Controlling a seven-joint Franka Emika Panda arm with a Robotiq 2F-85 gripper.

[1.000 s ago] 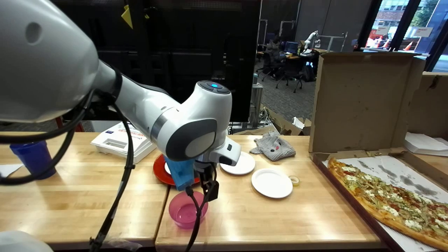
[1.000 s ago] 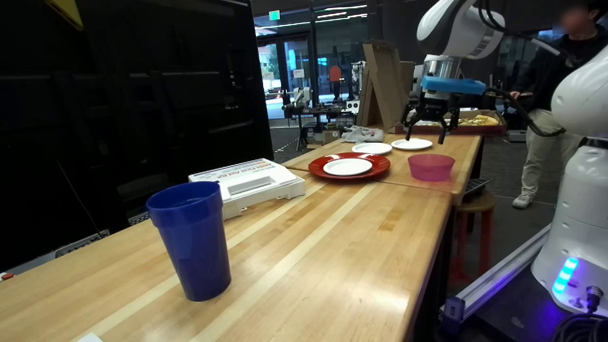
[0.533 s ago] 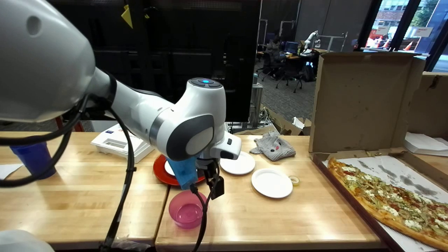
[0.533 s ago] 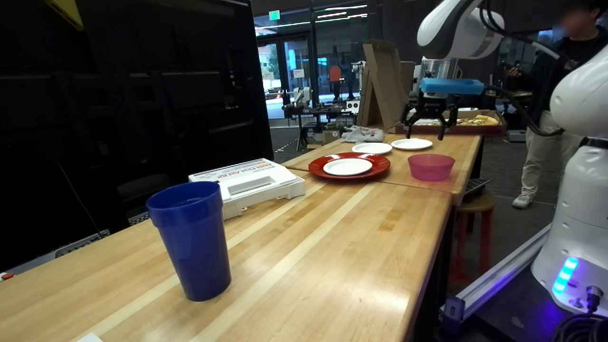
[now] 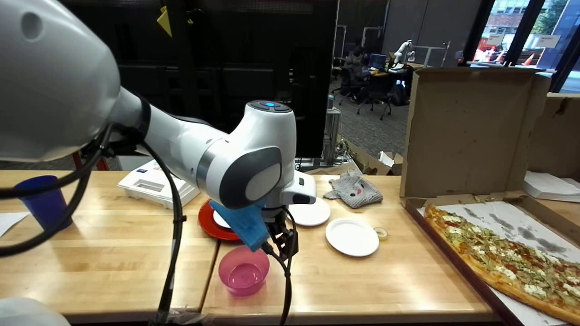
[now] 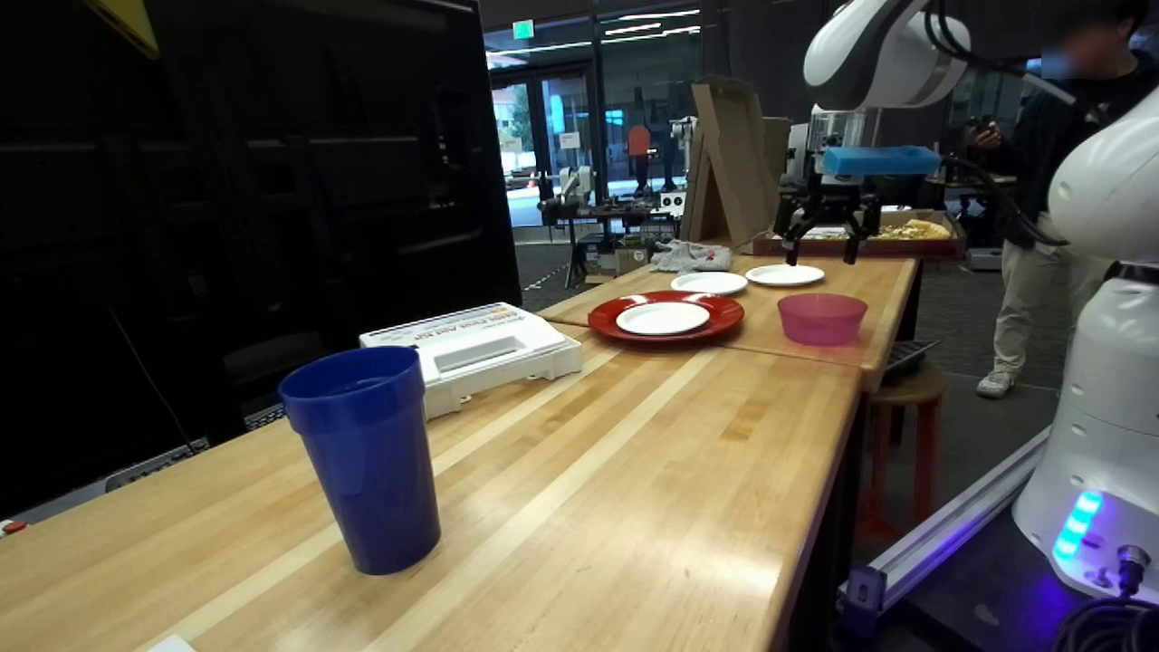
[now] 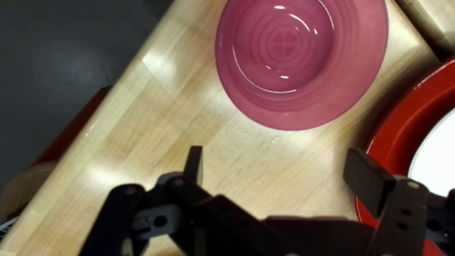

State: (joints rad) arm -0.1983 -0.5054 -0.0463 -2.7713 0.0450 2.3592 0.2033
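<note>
The tool (image 6: 820, 256) has shifted, near a round translucent bowl (image 7: 296, 57).

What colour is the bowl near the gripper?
Pink; the bowl shows best in the wrist view.

Three views sharing the bowl (image 7: 302, 64) and red plate (image 7: 401, 135).
An exterior view looks down across the worktop (image 5: 385, 285), the arm (image 5: 176, 142) close at left; an exterior view faces along the worktop's length at a shallower slant, the cup (image 6: 367, 462) close in front; the wrist view, nearest the bowl, looks steeply down past the tool (image 7: 275, 165).
</note>
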